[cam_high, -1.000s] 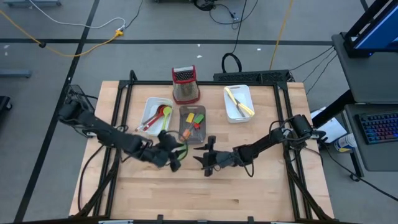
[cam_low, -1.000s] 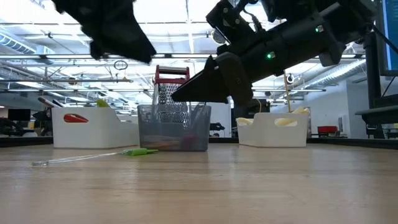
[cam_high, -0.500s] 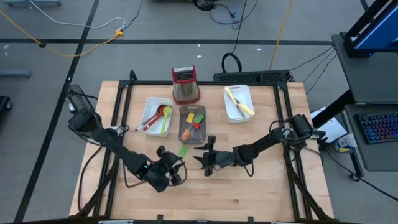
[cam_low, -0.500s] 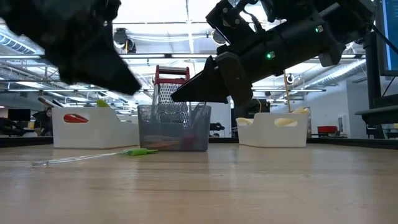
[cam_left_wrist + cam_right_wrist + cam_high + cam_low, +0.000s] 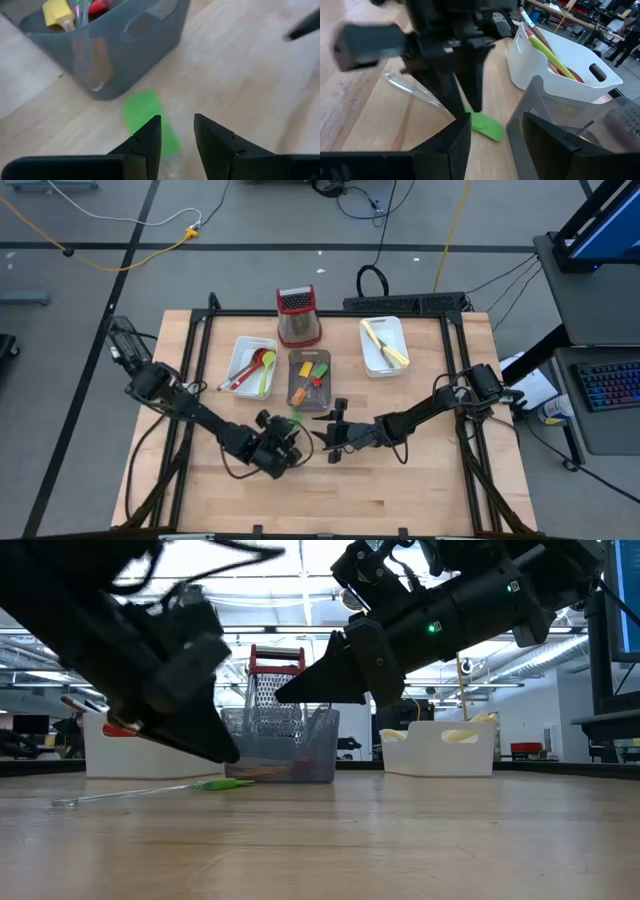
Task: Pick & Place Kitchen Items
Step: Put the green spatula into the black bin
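While the small green spatula with a clear handle [image 5: 148,122] lies flat on the wooden worktop [image 5: 400,490] just beside the grey tray [image 5: 115,52], the left hand [image 5: 176,134], fingers spread and empty, should straddle its blade squarely before pinching; the right hand [image 5: 331,438] waits nearby, spread.

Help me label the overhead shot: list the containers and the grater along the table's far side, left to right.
White tray holding red and green spoons → red-topped box grater → grey tray of small spatulas → white tray with yellow utensils.
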Controlling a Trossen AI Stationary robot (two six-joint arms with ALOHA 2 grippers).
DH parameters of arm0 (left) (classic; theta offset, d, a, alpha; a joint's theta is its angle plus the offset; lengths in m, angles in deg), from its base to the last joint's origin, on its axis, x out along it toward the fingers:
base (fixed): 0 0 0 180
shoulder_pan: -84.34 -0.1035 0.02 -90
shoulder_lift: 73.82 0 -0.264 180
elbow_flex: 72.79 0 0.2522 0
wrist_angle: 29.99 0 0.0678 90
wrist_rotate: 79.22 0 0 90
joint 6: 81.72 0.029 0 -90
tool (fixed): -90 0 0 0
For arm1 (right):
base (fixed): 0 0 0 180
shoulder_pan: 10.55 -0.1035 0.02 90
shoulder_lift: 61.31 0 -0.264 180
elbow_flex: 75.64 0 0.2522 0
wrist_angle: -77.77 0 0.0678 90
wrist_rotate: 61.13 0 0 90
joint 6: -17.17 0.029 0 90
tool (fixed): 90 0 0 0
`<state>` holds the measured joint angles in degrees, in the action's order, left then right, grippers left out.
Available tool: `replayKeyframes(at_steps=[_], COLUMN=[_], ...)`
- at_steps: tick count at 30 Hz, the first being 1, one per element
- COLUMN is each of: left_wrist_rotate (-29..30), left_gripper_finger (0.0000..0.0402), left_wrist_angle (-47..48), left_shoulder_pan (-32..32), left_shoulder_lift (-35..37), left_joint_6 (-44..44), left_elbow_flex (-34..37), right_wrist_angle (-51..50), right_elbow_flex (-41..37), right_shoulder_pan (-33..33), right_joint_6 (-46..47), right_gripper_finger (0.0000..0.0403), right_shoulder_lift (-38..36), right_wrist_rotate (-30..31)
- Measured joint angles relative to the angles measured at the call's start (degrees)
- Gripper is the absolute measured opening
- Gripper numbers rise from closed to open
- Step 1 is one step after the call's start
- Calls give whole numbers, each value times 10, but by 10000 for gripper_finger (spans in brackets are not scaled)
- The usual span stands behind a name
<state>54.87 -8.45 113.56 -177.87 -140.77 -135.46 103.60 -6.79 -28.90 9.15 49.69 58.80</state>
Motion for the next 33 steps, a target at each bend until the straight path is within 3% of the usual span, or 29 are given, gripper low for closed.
replayKeyframes(at_steps=[5,10,17,33], left_wrist_rotate=[-66,-113,-124,-150], left_gripper_finger=[127,172,225,193], left_wrist_angle=[1,2,15,62], left_shoulder_pan=[-42,-73,-79,-77], left_shoulder_lift=[0,2,1,2], left_joint_6=[25,39,34,-12], left_elbow_flex=[0,-1,-1,-2], right_wrist_angle=[0,-1,-2,-2], right_elbow_flex=[0,0,0,0], right_shoulder_pan=[0,0,0,0], right_joint_6=[-1,-1,-1,-1], right_gripper_finger=[169,169,169,169], right_shoulder_lift=[0,0,0,0], right_wrist_rotate=[0,0,0,-2])
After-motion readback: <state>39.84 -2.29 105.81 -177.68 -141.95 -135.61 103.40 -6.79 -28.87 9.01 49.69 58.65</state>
